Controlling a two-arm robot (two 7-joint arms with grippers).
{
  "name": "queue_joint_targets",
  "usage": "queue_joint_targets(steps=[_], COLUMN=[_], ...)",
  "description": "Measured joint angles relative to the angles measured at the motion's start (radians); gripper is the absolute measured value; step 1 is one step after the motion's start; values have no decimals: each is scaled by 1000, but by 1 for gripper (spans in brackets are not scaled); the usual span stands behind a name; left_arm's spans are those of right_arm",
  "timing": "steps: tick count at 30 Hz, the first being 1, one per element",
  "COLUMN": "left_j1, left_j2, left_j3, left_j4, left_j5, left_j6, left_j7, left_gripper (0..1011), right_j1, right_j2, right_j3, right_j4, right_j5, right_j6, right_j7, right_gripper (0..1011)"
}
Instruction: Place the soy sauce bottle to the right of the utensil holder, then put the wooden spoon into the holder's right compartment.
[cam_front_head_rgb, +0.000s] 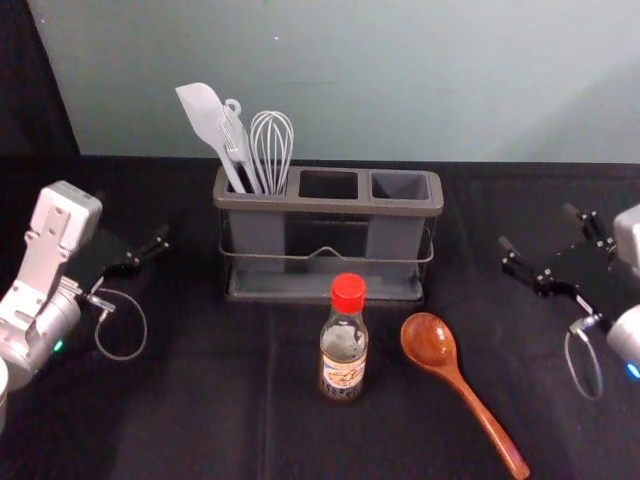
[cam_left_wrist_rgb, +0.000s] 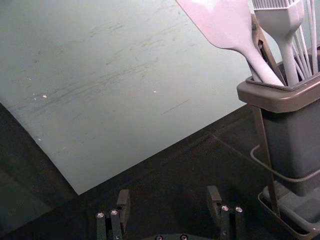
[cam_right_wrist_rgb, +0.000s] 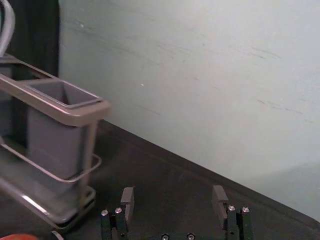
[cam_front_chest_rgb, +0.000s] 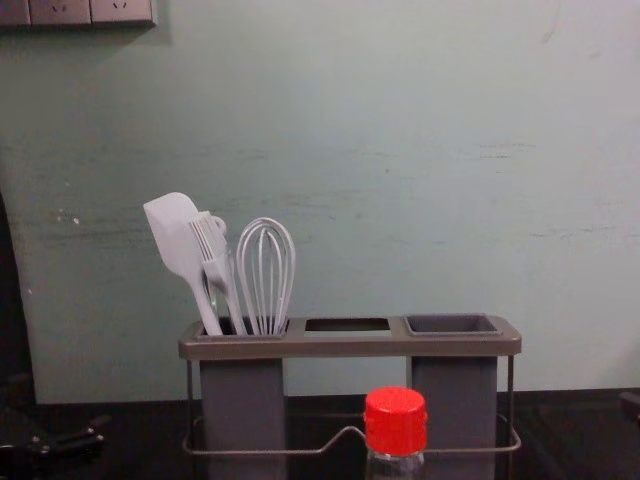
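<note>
The soy sauce bottle (cam_front_head_rgb: 343, 350) with its red cap stands upright in front of the utensil holder (cam_front_head_rgb: 328, 205), slightly right of its middle. To the bottle's right lies the wooden spoon (cam_front_head_rgb: 429, 341), bowl toward the holder and handle running to the near right. White utensils fill the holder's left compartment; the right compartment (cam_front_head_rgb: 400, 186) is empty. My left gripper (cam_front_head_rgb: 153, 250) is open left of the holder, and my right gripper (cam_front_head_rgb: 536, 240) is open to its right. In the wrist views, the left gripper (cam_left_wrist_rgb: 169, 202) and right gripper (cam_right_wrist_rgb: 174, 202) hold nothing. The chest view shows the red cap (cam_front_chest_rgb: 395, 421).
Behind the holder, a pale wall (cam_front_head_rgb: 350, 80) rises at the back edge of the black tabletop (cam_front_head_rgb: 200, 390). A spatula (cam_front_chest_rgb: 178, 240), a brush and a whisk (cam_front_chest_rgb: 266, 275) stick up above the holder. Wall sockets (cam_front_chest_rgb: 75, 12) sit high on the left.
</note>
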Motion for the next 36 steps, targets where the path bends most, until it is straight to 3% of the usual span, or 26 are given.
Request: queue_joint_targets(steps=[12, 16, 22, 23, 28, 31, 36], left_j1=[0, 0, 0, 0, 0, 0, 0], left_j2=[0, 0, 0, 0, 0, 0, 0], left_j3=[0, 0, 0, 0, 0, 0, 0], left_j4=[0, 0, 0, 0, 0, 0, 0], left_j5=[0, 0, 0, 0, 0, 0, 0], left_j6=[0, 0, 0, 0, 0, 0, 0], left_j7=[0, 0, 0, 0, 0, 0, 0], left_gripper=[1005, 1005, 1005, 1005, 1005, 1005, 1005], right_j1=[-144, -184, -200, -195, -169, -143, -111], right_j2=[75, 87, 96, 96, 93, 64, 13], right_j3=[95, 118, 113, 103, 60, 34, 19], right_j4=[-163, -224, -318, -338, -373, -375, -354], right_j5=[112, 160, 198, 198, 188, 195, 211], right_j6=[-5, 53, 234, 283, 414, 508, 609], right_j7=[91, 108, 112, 112, 119, 124, 113], right_gripper=[1002, 1003, 1002, 1002, 1003, 1003, 1002])
